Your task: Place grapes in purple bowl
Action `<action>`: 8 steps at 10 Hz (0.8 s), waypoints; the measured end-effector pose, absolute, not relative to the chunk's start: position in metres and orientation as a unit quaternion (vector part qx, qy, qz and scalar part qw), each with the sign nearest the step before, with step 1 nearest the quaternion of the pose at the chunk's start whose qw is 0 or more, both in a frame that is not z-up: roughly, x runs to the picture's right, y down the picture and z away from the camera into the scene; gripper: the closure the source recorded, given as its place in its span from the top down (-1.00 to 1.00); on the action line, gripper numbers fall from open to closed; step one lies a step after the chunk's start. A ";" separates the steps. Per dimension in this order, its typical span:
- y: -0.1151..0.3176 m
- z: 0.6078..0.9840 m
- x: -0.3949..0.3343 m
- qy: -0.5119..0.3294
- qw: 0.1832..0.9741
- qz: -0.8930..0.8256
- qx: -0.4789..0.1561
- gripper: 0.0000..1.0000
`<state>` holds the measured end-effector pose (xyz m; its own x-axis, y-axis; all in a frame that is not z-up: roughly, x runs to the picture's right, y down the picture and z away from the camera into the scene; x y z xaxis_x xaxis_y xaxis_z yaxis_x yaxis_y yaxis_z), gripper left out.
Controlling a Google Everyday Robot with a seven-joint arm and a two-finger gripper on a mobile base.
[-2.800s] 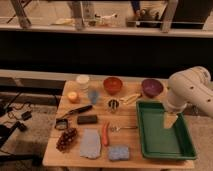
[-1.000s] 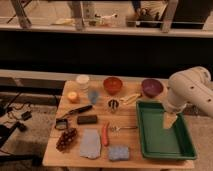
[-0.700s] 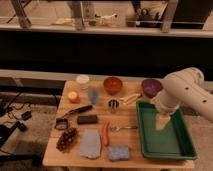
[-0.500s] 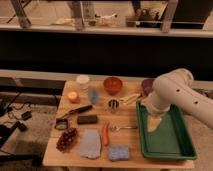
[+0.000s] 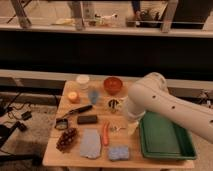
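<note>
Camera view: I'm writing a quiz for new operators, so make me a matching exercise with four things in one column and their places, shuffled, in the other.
Things:
1. grapes
2. orange-red bowl
3. green tray
4. gripper

Places:
A. far edge of the table, near the middle
B. right part of the table
C. above the table, between the carrot and the tray
D. front left corner of the table

Pairs: 1-D, 2-A, 3-B, 4-C.
</note>
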<state>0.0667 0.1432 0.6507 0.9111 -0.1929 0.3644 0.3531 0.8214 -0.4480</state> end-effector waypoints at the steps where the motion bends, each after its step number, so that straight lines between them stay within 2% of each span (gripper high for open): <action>1: 0.151 0.650 0.033 -0.172 0.935 -0.163 -0.262 0.60; 8: 0.151 0.652 0.035 -0.171 0.936 -0.162 -0.262 0.60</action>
